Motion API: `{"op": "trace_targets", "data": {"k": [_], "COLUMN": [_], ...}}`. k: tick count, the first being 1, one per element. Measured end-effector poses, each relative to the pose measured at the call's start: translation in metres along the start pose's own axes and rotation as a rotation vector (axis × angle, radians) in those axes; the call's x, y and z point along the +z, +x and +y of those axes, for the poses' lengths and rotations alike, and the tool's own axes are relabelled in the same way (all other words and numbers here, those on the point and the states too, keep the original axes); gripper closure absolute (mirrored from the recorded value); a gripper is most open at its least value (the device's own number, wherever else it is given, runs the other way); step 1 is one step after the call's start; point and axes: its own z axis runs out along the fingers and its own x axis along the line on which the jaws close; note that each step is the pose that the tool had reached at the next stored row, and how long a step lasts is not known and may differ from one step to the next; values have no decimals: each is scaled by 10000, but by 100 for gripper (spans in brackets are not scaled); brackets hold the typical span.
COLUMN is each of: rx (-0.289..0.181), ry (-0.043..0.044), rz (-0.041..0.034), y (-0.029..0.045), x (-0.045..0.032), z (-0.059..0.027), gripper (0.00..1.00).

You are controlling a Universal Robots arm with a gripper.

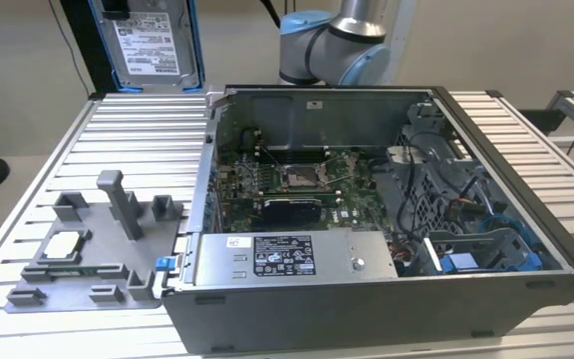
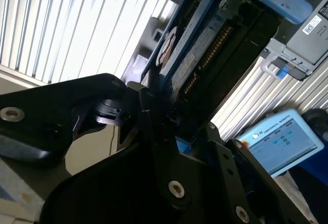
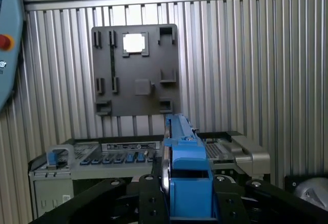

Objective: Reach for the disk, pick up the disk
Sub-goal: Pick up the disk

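Note:
The disk (image 1: pixel 147 45), a silver-grey drive with a white label in a bright blue bracket, hangs upright high over the table's far corner at the exterior view's left. My gripper (image 3: pixel 187 196) is shut on it. In the first wrist view the blue bracket (image 3: pixel 180 142) stands edge-on between the black fingers (image 3: pixel 151 203). The second wrist view shows the disk (image 2: pixel 205 44) from its connector side, clamped at its lower end by the black fingers (image 2: pixel 148 106). It touches nothing below it.
An open computer case (image 1: pixel 507 247) fills the middle and right of the slatted aluminium table (image 1: pixel 137 142). A grey fixture plate (image 1: pixel 87 288) with upright posts and a small white-topped chip (image 1: pixel 63 243) lies at the left. The arm's base (image 1: pixel 332 41) stands behind the case. A teach pendant (image 2: pixel 279 139) lies off the table.

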Motion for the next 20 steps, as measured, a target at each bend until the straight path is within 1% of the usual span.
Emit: {"op": "trace_targets", "data": {"k": [15, 20], "rx": [0, 0], "ry": [1, 0], "rz": [-1, 0], "y": [-25, -33], "x": [24, 33], "z": [-333, -427], "gripper": [100, 100]}}
